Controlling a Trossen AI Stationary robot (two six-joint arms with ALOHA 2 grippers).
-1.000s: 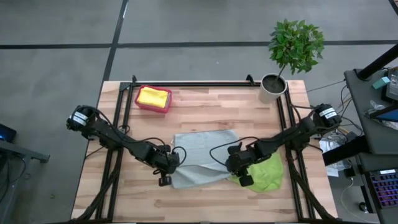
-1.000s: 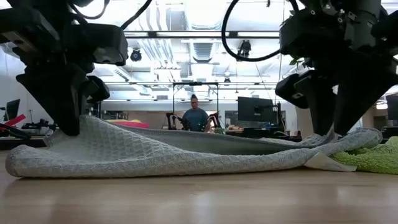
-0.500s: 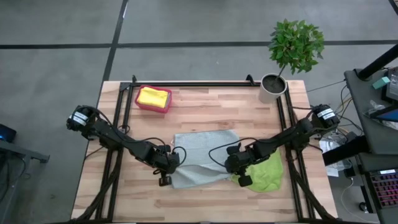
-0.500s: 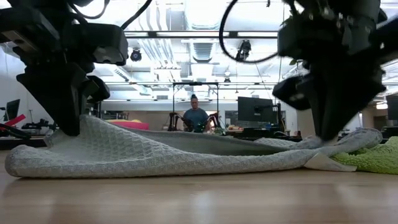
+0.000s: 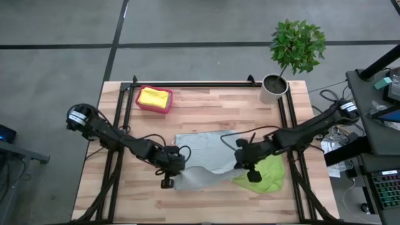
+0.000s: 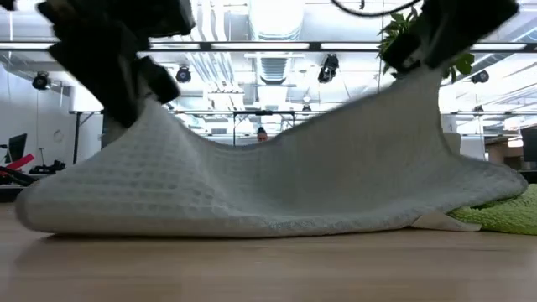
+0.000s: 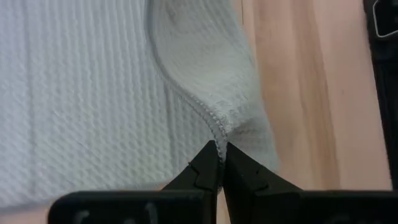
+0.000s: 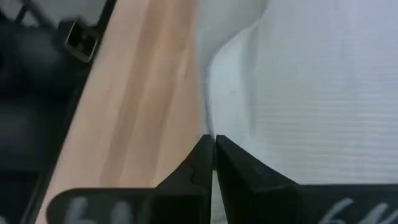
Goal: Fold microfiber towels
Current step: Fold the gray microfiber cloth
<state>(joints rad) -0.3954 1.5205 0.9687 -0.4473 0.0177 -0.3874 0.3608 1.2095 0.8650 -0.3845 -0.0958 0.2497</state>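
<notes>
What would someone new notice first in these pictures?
The grey towel at the table's middle, lifted at two near corners: the left gripper and right gripper are each shut on an edge. A lime green towel lies beside it on the right; a yellow towel fills the red bin.

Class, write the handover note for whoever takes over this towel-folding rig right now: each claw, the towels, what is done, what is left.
Left claw: shut on the grey towel at its near-left corner.
Right claw: shut on the same towel's near-right corner.
The towel's near edge is lifted off the table; its far part lies on the wood.
Lime green towel lies unfolded beside it. A yellow towel sits in the pink-red bin.
Done: both corners gripped.
Left: complete the fold, then the green towel.
</notes>
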